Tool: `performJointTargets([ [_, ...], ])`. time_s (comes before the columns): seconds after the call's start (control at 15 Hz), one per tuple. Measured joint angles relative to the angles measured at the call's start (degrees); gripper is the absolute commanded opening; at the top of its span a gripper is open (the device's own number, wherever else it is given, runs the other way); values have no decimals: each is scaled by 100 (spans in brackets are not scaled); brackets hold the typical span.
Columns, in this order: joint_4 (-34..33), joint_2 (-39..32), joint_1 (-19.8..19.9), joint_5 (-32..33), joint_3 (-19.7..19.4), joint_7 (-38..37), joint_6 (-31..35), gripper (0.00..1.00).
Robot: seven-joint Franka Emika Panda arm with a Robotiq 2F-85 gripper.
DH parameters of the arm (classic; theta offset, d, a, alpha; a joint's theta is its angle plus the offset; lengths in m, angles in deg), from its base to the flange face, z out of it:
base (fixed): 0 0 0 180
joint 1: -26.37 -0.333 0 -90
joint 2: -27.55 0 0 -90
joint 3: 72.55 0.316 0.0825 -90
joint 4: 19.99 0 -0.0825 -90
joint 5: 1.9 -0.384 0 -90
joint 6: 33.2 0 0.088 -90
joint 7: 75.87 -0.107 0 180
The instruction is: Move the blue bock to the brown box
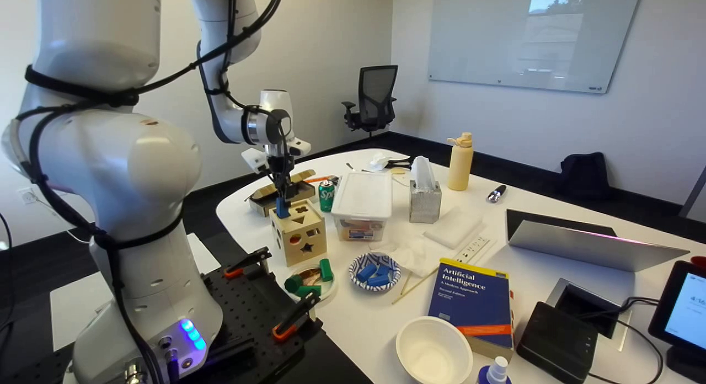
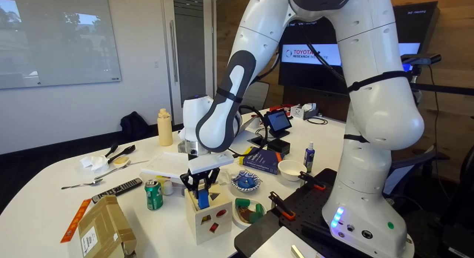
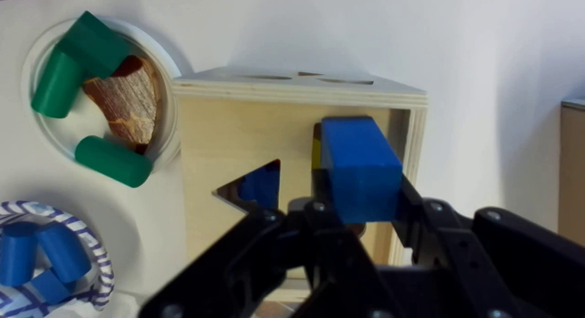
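Fingers [image 3: 411,203] clasp blue rectangular block [image 3: 363,172] at top of wooden shape-sorter box [image 3: 295,176]; slot [image 3: 316,151] showing left of block in wrist view suggests misalignment, risking a jam.

In the wrist view, the table [image 3: 480,44] is brightly lit, soft shadows are cast beside the wooden box [image 3: 237,135], and the dark gripper [image 3: 364,190] is shown slightly blurred. Daylight is reflected in the whiteboard [image 1: 485,47] in both exterior views.
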Motion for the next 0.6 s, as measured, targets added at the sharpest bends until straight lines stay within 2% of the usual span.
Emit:
performJointTargets([
  [0.6,0,-73,-389,113,-409,-122,265,9],
])
